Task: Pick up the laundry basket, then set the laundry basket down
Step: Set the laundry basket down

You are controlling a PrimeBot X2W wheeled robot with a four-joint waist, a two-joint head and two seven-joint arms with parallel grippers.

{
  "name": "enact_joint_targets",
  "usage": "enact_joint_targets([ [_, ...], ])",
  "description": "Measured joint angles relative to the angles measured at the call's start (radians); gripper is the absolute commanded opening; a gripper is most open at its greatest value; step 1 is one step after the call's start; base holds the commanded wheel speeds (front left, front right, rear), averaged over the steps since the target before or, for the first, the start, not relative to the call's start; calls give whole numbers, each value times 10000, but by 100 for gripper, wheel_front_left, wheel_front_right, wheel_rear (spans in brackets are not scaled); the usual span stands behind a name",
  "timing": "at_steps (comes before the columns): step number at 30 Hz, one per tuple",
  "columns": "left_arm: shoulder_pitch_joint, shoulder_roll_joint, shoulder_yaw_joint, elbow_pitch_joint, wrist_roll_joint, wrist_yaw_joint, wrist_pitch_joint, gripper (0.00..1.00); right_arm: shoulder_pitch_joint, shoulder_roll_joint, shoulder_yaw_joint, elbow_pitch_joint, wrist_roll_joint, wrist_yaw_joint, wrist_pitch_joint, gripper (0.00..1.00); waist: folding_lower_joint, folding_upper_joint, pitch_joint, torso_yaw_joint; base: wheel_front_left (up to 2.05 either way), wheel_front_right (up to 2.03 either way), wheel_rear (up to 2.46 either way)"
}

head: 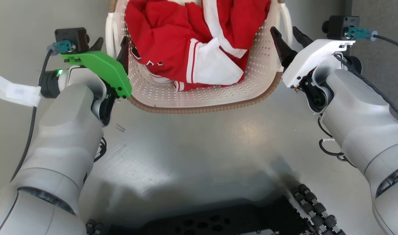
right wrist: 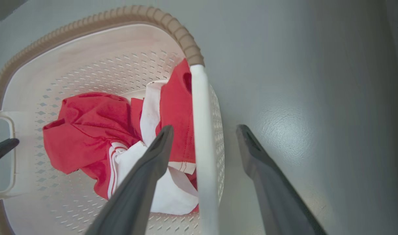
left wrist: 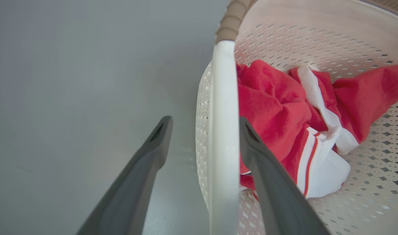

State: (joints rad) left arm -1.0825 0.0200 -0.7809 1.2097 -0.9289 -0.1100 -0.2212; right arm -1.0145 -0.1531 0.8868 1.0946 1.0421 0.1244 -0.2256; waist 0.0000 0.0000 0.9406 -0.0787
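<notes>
Upright laundry basket (head: pixel 202 98), handle axis left-right

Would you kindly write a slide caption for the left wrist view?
Open left gripper straddling a white loop handle of the laundry basket, red-and-white clothing inside.

Pale grey arms (head: pixel 68 130); left gripper (head: pixel 111 43) wears a green plate (head: pixel 101 70), right gripper (head: pixel 284 31) a white plate (head: pixel 311 55), each with 2 dark tapered fingers (head: pixel 279 42). Black wrist cameras (head: pixel 71 36), teal connectors (head: pixel 360 33), black cables (head: pixel 31 130). Black base (head: pixel 218 222), roller wheels (head: pixel 313 204).
</notes>
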Motion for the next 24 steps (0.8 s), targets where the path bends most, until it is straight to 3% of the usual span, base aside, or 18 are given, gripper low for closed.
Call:
enact_joint_targets([
  [24,1438,86,19,-244,6,-130,-276,100,1199,-151,-94,-610,132,0,-217,100,0,0,-2726,-139,0,0,0],
])
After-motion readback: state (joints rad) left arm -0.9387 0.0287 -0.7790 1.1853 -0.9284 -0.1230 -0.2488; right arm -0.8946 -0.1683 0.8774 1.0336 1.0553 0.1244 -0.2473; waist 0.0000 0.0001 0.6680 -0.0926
